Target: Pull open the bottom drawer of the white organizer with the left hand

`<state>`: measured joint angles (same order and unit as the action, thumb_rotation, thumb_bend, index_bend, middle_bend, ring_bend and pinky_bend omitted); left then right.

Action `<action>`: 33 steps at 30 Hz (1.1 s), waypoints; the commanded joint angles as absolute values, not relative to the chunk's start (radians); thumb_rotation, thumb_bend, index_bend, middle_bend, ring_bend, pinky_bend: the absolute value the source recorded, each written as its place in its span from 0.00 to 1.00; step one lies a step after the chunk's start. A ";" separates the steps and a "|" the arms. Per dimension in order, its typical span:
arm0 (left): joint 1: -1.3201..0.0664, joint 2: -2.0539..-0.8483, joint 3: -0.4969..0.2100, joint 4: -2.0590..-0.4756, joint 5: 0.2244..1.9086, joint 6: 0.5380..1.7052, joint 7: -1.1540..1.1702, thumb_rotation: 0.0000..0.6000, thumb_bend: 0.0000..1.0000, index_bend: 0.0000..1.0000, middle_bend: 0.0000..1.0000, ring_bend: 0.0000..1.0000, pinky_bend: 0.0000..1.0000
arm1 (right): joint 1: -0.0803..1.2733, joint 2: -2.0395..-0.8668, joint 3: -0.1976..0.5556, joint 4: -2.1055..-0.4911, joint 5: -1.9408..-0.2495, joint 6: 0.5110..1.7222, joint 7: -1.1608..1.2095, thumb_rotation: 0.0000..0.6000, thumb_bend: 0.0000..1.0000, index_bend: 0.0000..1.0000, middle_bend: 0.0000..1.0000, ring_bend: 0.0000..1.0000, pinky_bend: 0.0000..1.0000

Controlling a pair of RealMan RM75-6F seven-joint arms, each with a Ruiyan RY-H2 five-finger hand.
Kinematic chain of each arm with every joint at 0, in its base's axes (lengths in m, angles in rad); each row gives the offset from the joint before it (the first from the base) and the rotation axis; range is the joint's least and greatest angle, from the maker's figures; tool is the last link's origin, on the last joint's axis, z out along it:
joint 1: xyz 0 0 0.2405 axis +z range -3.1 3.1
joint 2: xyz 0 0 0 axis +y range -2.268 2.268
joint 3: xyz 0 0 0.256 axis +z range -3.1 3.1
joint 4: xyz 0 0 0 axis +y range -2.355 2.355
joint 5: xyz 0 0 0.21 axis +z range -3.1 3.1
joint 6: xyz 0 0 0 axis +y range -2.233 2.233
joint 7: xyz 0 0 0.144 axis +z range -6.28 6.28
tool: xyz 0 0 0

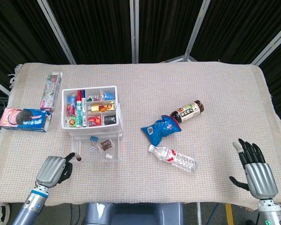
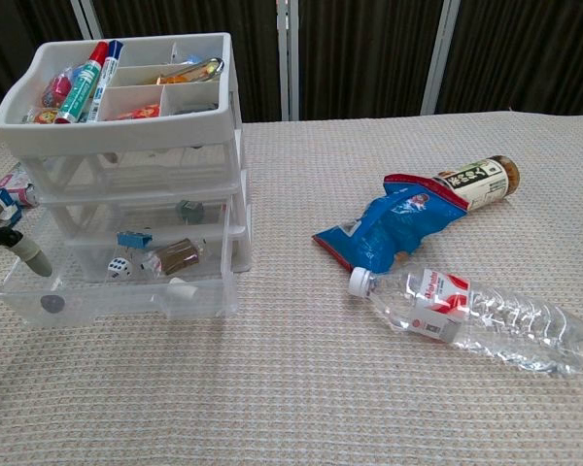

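The white organizer stands at the table's left, its top tray full of markers and small items. Its clear bottom drawer is slid well out toward the front edge and shows a die, clips and other bits inside. My left hand lies left of and in front of the drawer, fingers curled. One finger hooks the drawer's front left corner. In the chest view only that finger and a dark edge of the hand show. My right hand rests open at the front right, far from everything.
An Oreo box and a pink-green carton lie left of the organizer. To its right lie a blue snack bag, a brown bottle and a clear water bottle.
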<state>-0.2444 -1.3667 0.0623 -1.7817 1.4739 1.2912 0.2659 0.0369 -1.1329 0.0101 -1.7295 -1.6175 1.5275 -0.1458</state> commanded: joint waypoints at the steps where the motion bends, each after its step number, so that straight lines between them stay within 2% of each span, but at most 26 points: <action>1: -0.244 -1.366 0.052 -1.780 1.475 1.301 0.270 1.00 0.57 0.28 0.89 0.92 0.82 | 0.037 -1.133 0.010 -1.729 -1.617 1.527 -0.146 1.00 0.00 0.00 0.00 0.00 0.00; 5: -0.244 -1.366 0.026 -1.783 1.471 1.327 0.313 1.00 0.35 0.28 0.89 0.92 0.82 | 0.038 -1.134 0.011 -1.730 -1.616 1.525 -0.148 1.00 0.00 0.00 0.00 0.00 0.00; 10: -0.243 -1.368 -0.002 -1.792 1.499 1.374 0.367 1.00 0.22 0.28 0.89 0.92 0.82 | 0.038 -1.134 0.011 -1.729 -1.617 1.527 -0.147 1.00 0.00 0.00 0.00 0.00 0.00; 17: -0.287 -1.305 -0.060 -1.885 1.500 1.358 0.456 1.00 0.21 0.38 0.96 0.95 0.84 | 0.038 -1.134 0.011 -1.729 -1.617 1.527 -0.147 1.00 0.00 0.00 0.00 0.00 0.00; 22: -0.337 -1.278 -0.099 -1.949 1.403 1.281 0.567 1.00 0.21 0.42 1.00 0.99 0.87 | 0.038 -1.133 0.012 -1.728 -1.616 1.526 -0.143 1.00 0.00 0.00 0.00 0.00 0.00; 33: -0.447 -1.319 -0.154 -1.969 1.203 1.186 0.772 1.00 0.23 0.49 1.00 1.00 0.91 | 0.039 -1.129 0.013 -1.727 -1.617 1.526 -0.132 1.00 0.00 0.00 0.00 0.00 0.00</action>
<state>-0.4229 -1.3074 -0.1427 -1.9596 1.2402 1.2056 0.7431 0.0394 -1.1294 0.0128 -1.7272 -1.6164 1.5261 -0.1319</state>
